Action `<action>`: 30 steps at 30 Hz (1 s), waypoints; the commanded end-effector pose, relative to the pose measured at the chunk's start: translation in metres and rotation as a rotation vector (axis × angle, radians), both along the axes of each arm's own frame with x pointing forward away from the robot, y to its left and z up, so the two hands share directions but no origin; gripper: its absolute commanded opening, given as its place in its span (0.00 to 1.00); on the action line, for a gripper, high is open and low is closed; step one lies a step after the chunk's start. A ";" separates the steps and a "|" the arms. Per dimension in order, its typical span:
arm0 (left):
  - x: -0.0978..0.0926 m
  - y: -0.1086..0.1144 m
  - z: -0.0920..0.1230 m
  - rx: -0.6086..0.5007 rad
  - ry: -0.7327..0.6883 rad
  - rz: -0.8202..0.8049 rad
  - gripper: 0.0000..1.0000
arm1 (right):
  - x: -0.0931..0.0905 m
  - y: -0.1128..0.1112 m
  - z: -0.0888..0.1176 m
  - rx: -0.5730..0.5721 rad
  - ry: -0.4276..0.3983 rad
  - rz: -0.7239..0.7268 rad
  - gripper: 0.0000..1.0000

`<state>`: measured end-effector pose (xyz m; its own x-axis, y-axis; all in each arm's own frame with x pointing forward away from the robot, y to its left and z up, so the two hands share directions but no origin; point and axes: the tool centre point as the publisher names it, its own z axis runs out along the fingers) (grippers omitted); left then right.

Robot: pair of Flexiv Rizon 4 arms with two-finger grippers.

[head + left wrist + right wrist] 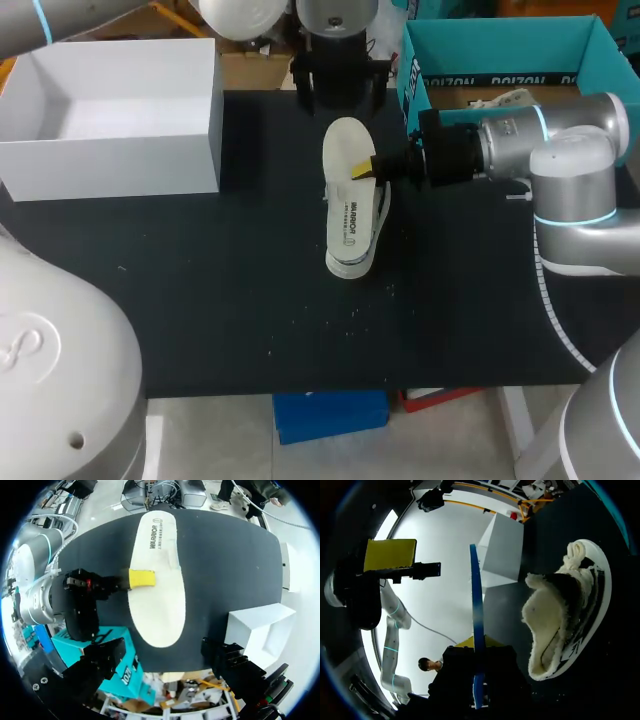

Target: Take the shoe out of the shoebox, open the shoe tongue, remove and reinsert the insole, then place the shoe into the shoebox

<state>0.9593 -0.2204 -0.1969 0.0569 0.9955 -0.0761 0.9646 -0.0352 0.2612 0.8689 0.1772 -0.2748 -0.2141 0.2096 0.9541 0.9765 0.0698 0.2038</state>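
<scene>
Cream against the black surface (230, 300), the insole (345, 145) is out of the shoe (358, 228) in the head view. It is pinched at one long edge by the right fingers (362, 170), which come in from the side. The shoe stands upright just beneath it, mid-surface. The left fingers (304, 85) hang just beyond the insole's far end, spread wide with nothing between them. An open white box (110, 150) sits at the far-left corner, well apart from the shoe.

From the left wrist, the insole (160, 615) shows its full top face. One yellow tip of the right fingers (142, 577) lies flat on it near the middle. The left fingers (107, 655) stand apart on either side, clear of it.

From the right wrist, the insole (476, 595) is edge-on, a thin blue line running into the closed right fingers (465, 642). Beside it the shoe (565, 620) gapes, its fleecy lining showing. A yellow pad of the left fingers (390, 555) is on the insole's other side, apart from it, and the white box (505, 550) stands farther off.
</scene>
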 end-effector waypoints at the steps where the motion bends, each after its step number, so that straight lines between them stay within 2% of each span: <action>1: 0.009 -0.002 -0.001 -0.005 0.007 0.007 1.00 | 0.000 0.001 0.000 0.000 0.000 -0.001 0.00; 6: 0.007 -0.002 -0.001 -0.012 0.007 0.010 1.00 | 0.000 0.001 0.000 0.000 0.000 -0.001 0.00; 13: -0.016 0.008 -0.003 -0.009 0.013 0.015 1.00 | 0.000 0.001 0.000 0.000 0.000 -0.001 0.00; 23: -0.075 0.037 -0.007 0.025 0.015 0.051 1.00 | 0.000 0.001 0.000 0.000 0.000 -0.001 0.00; 30: -0.120 0.047 -0.011 0.026 0.016 0.065 1.00 | 0.000 0.001 0.000 0.000 0.000 -0.001 0.00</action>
